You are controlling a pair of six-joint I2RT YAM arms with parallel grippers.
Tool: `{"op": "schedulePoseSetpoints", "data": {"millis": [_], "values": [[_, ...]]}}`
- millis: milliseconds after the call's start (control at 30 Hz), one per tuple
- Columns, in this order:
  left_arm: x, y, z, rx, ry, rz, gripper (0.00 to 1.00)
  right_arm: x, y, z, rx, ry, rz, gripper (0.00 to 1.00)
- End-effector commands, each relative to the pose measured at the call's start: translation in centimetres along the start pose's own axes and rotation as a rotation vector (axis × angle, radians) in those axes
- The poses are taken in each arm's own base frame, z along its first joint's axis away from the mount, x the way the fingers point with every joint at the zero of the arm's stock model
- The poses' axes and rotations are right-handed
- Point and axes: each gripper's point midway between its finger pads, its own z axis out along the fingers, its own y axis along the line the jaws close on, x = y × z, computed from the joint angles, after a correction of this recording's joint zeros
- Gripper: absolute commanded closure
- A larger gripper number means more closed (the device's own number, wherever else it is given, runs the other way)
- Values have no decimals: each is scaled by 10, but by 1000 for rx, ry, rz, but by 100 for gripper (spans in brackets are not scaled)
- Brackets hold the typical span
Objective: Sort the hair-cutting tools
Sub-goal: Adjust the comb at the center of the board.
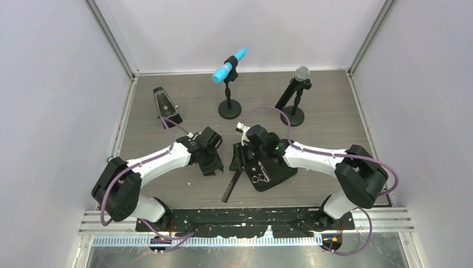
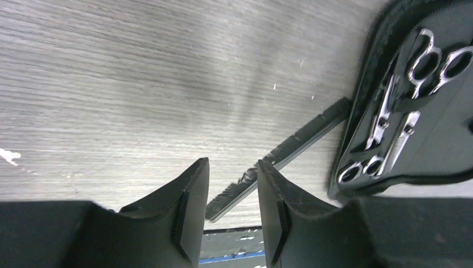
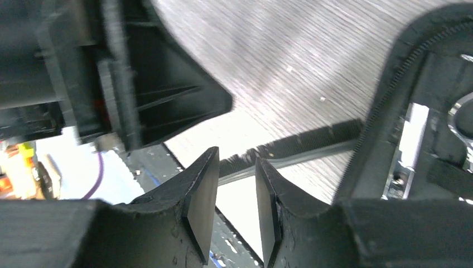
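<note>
Two silver scissors (image 2: 406,129) lie head to tail inside the open black zip case (image 2: 446,148). A thin dark strap crosses them, and their ring handles point opposite ways. The case lies flat on the grey wood-grain table (image 1: 195,192), just in front of the right arm.

The long black comb (image 2: 290,149) lies on the bare table beside the case. It sits slantwise, with one end meeting the case's zipped rim and the other pointing toward the arm bases.

The left gripper (image 2: 232,164) hovers left of the comb, its two black wedge-shaped fingers apart with nothing between them. The right gripper (image 3: 236,156) stands over the case's left edge. Its fingers are also parted and bare, and the comb's toothed edge shows beyond the gap.

The right wrist camera shows the ribbed black body of the left gripper close by at upper left, crowding the space above the comb. The left wrist camera alone shows the scissors sharply, down to their pivot screws and one serrated blade.

Only the overhead view takes in the back of the table. A black pyramid metronome (image 1: 166,106) is at rear left, a blue microphone (image 1: 230,64) on a round-based stand is at centre, and a mesh-headed microphone (image 1: 302,73) is at right. All three are well apart from the tools.
</note>
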Motion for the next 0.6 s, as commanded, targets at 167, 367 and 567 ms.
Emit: {"op": "schedulePoseSetpoints", "data": {"millis": [167, 367, 567], "values": [[39, 30, -8, -46, 120, 141, 58, 45, -23, 12, 216, 85, 73, 60], [53, 20, 3, 57, 166, 99, 58, 56, -35, 24, 254, 75, 172, 65], [63, 6, 14, 118, 214, 99, 60, 62, -49, 31, 291, 40, 256, 69]]}}
